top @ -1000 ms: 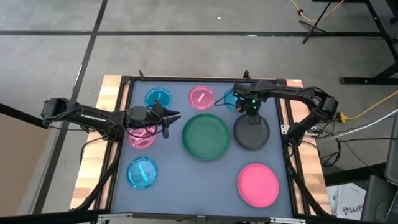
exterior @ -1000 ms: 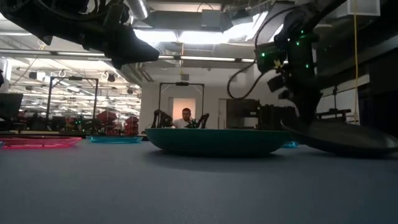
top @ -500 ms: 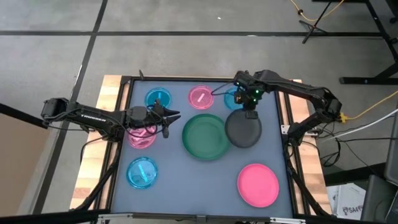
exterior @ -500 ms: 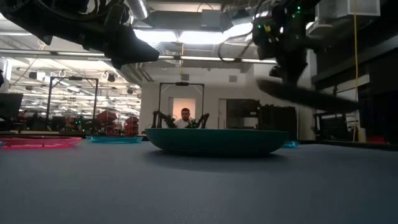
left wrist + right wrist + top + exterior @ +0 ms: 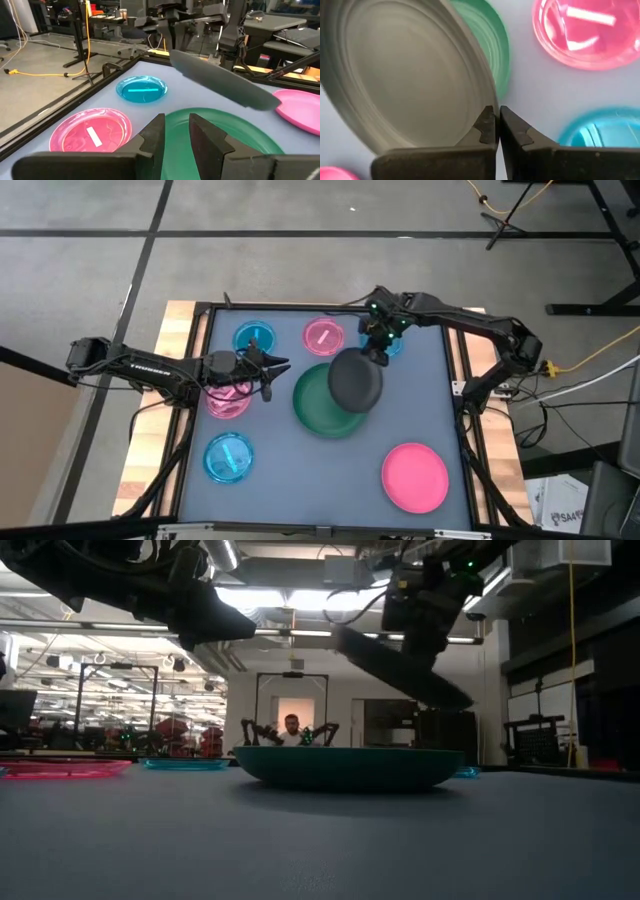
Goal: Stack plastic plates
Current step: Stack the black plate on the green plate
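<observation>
My right gripper (image 5: pixel 378 352) is shut on the dark grey plate (image 5: pixel 355 381), which hangs tilted in the air over the right part of the large dark green plate (image 5: pixel 322 402); the low view shows the grey plate (image 5: pixel 400 665) clear above the green plate (image 5: pixel 345 766). The green plate rests flat on the mat. The hot pink plate (image 5: pixel 415 477) lies near the table's near right corner. Small translucent blue plates (image 5: pixel 254 338) (image 5: pixel 228 457) and pink ones (image 5: pixel 323 336) (image 5: pixel 228 396) lie around. My left gripper (image 5: pixel 277 370) hovers open beside the green plate's left edge, above the pink ones. My right gripper pinches the dark grey plate's rim (image 5: pixel 491 102) on its far side, one finger (image 5: pixel 486 126) on the inner face and the other on the outer. The fingers come from above, pointing down. The plate is lifted clear and tilted, sloping down away from the gripper.
Another small blue plate (image 5: pixel 388 343) lies at the far right, partly under my right arm. A raised black frame (image 5: pixel 205 370) edges the mat. Bare mat shows between the green and hot pink plates and along the right side (image 5: pixel 420 395).
My right gripper has risen and moved toward the table's left, carrying the dark grey plate. The plate, a second ago still propped on the mat to the right of the green plate, is now lifted clear, tilted, and over the green plate's right part.
</observation>
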